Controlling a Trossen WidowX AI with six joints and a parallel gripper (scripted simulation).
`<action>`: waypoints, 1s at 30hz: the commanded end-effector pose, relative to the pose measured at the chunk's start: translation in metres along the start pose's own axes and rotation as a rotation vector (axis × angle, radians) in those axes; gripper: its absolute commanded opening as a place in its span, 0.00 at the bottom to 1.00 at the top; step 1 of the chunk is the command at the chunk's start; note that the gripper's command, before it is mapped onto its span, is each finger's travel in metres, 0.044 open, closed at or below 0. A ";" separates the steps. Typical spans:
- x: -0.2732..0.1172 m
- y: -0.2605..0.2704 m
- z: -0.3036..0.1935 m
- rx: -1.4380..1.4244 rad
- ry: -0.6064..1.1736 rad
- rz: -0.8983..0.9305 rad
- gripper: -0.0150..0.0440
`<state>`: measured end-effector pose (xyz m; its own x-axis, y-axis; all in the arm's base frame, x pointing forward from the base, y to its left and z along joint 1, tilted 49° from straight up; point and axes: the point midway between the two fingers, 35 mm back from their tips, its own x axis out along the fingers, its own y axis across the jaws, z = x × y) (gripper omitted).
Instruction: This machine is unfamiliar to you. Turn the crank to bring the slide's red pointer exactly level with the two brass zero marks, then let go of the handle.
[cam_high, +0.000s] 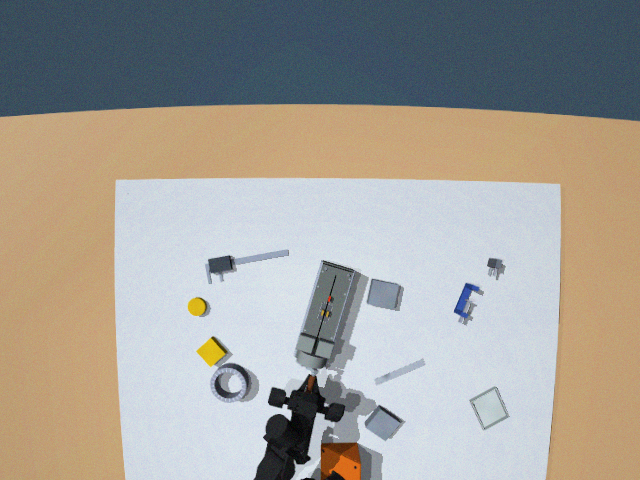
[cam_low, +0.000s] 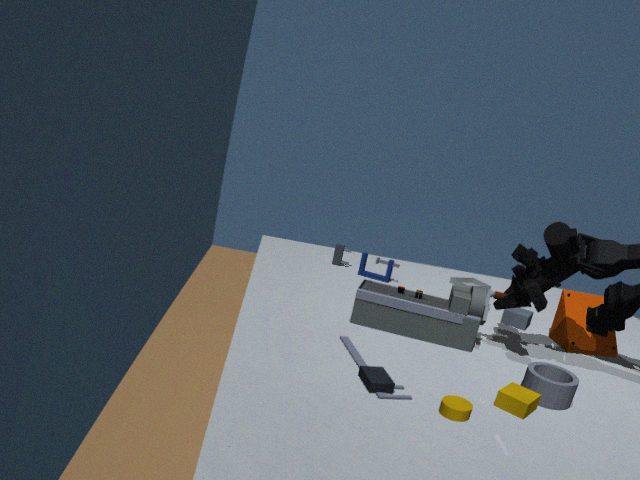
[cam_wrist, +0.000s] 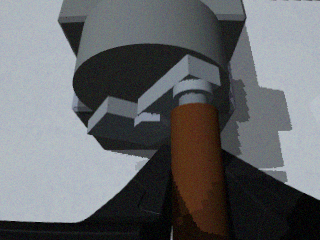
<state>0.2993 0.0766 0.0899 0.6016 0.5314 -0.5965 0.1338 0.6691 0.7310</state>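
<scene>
I can read no text, label, brand, number or sign anywhere in my three views, neither on the grey machine (cam_high: 310, 320) (cam_low: 413, 322) (cam_wrist: 145, 30) nor on the things lying around it on the table (cam_high: 170, 222) (cam_low: 289, 413) (cam_wrist: 30, 150).
</scene>
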 end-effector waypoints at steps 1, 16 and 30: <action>0.004 -0.008 -0.004 0.008 0.004 -0.020 0.25; 0.010 -0.013 -0.010 0.008 0.004 -0.020 0.25; 0.023 -0.014 -0.024 0.009 0.004 -0.020 0.25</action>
<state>0.2940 0.0869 0.0633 0.6000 0.5208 -0.6073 0.1489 0.6731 0.7244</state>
